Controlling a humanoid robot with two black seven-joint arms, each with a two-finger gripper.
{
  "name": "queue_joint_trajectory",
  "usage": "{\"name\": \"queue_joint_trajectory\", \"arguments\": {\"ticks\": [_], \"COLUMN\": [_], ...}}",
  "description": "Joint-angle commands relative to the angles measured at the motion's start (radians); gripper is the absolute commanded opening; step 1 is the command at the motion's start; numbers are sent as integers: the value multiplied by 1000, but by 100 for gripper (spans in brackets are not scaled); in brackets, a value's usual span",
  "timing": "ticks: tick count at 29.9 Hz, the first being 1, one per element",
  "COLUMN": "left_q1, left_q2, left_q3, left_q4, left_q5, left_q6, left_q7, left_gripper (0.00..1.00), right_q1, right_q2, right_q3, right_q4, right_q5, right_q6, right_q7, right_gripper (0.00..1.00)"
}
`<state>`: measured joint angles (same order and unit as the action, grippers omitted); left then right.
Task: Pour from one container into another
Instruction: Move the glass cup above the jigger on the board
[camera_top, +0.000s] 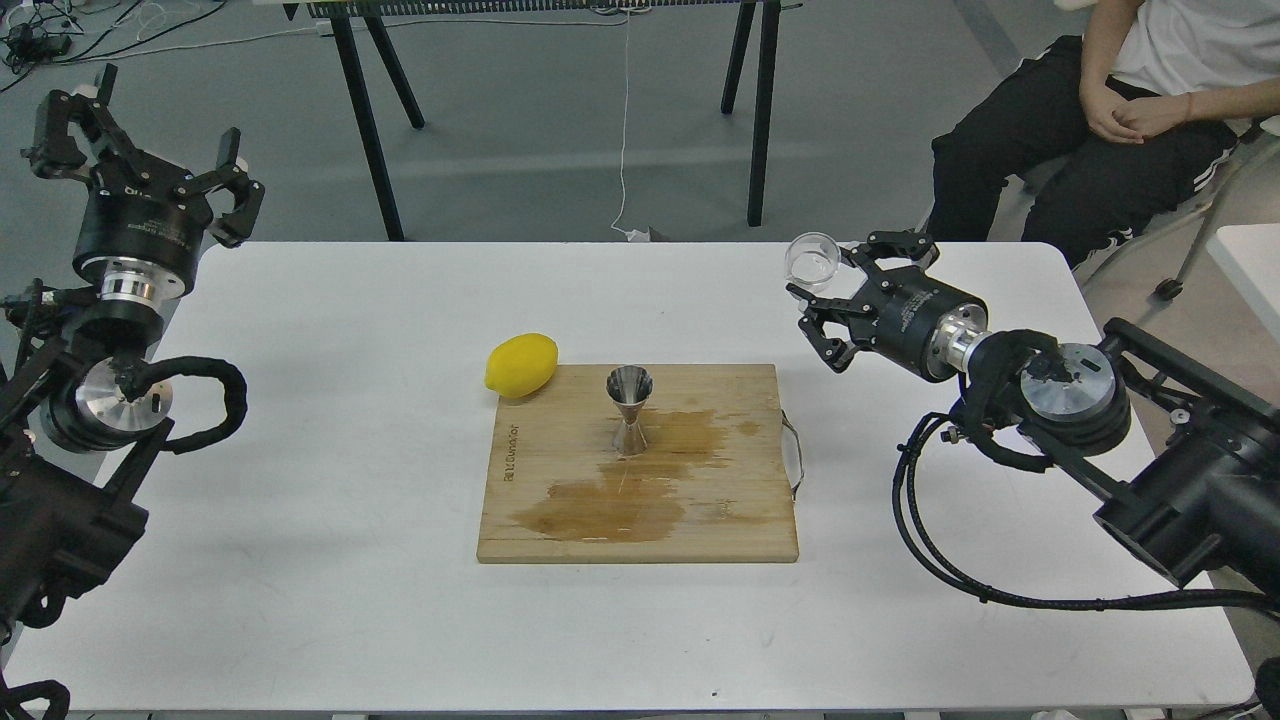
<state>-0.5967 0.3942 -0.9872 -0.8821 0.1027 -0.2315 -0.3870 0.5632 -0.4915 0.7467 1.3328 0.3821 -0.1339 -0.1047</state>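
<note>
Right hand at about 2 o'clock over the white surface, raised above it and clamped on the small clear glass cup. Cup held at the fingertips, tipped so that its open mouth faces roughly toward the viewer; contents not discernible. Cup well apart from the steel jigger, up and to the right of it.

Jigger upright near the middle of the wooden cutting board, hourglass-shaped, wide mouth up. Dark wet stains on the board around the jigger's foot and spreading toward 6 o'clock. Board at the centre of the surface, with a thin metal handle on its 3 o'clock edge.

Yellow lemon at the board's 10 o'clock corner, touching or slightly overlapping its edge, near the jigger but apart from it.

Left hand far out at 10 o'clock, beyond the surface's edge, fingers spread apart and pointing upward, gripping nothing.

Seated person at 2 o'clock, behind the surface, hands folded on the lap.
</note>
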Motion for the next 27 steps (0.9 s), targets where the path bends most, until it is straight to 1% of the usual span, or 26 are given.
{"name": "queue_joint_trajectory", "arguments": {"ticks": [1,5,12,15,19,23,27], "left_q1": [0,0,0,0,2,2,5], "left_q2": [0,0,0,0,0,2,2], "left_q3": [-2,-2,-2,-2,-2,-2,-2], "left_q4": [2,2,2,2,2,2,2], "left_q5": [0,0,0,0,0,0,-1], "left_q6": [0,0,0,0,0,0,-2], "left_q7": [-1,-1,-1,-1,-3,-3,-3], "left_gripper": [100,100,100,100,100,100,100], "right_q1": [95,153,224,256,276,276,267], "right_q2": [27,48,97,128,160,162,160], "right_q3": [-119,-211,-312,-355,-385,-391,-392], "right_q4": [-1,-1,-3,-9,-24,-24,-21], "right_q5": [-69,-144,-173,-242,-311,-347,-446], "right_q6": [-32,-39,-43,-52,-93,-99,-102], "right_q7": [0,0,0,2,2,5,7], "right_gripper": [43,43,43,43,43,42,42]}}
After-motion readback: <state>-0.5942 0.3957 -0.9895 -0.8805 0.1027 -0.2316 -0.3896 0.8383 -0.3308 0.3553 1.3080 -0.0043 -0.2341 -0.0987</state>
